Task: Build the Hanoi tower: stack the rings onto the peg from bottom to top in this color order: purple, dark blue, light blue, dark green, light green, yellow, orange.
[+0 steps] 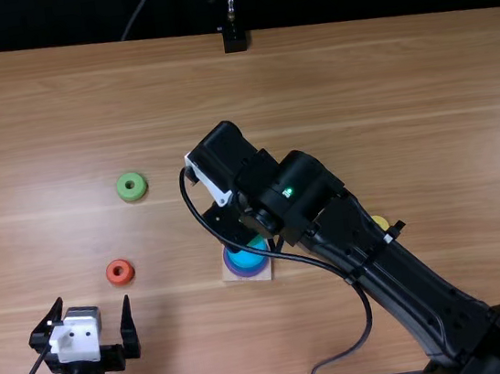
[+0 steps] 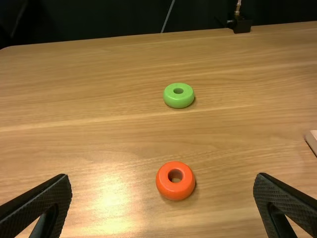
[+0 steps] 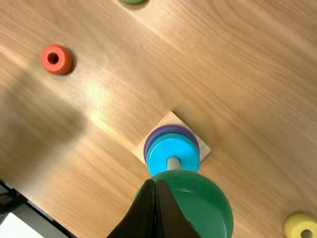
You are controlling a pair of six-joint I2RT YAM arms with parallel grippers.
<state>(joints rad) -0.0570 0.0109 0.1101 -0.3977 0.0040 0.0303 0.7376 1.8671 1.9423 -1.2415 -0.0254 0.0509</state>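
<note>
R jaws closed, dk grn ring (image 3: 208, 206), peg (image 3: 173, 164) vert.

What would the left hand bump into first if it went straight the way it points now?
Probably the table top, well beyond the orange ring, which sits ahead of the left hand, roughly lined up with the gap between its open fingers. The depth is hard to tell.

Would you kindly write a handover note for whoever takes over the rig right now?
Left gripper: jaws open, near the round orange ring.
Right gripper: jaws shut on the glossy dark green ring at the pale peg; can't tell if threaded.
Stacked: purple ring, dark blue ring, light blue ring.
Remaining: seat dark green, then light green ring, yellow ring, orange; last three on table.
</note>
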